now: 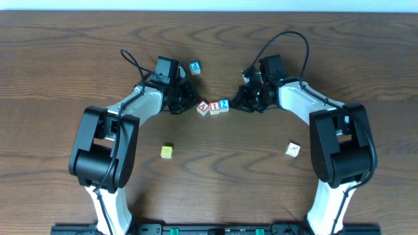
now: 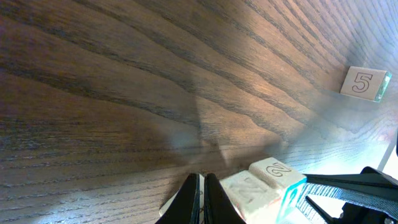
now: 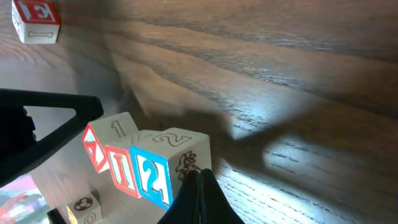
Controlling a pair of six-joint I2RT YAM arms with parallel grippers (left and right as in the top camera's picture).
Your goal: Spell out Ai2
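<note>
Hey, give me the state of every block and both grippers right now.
A block: starts the row.
1 block: middle of the row.
2 block: ends the row.
5 block: alone, off the row.
yellow block: alone, off the row.
white block: alone, off the row.
left gripper: shut, empty.
right gripper: shut, empty.

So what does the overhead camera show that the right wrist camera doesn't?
Only the overhead view shows the left arm and right arm whole, plus a white block lying apart near the right arm. Only the right wrist view shows the painted sides of the row of three blocks close up, reading A, I, 2, and a small drawing on the 2 block. Both show that row standing together on the wooden table.
</note>
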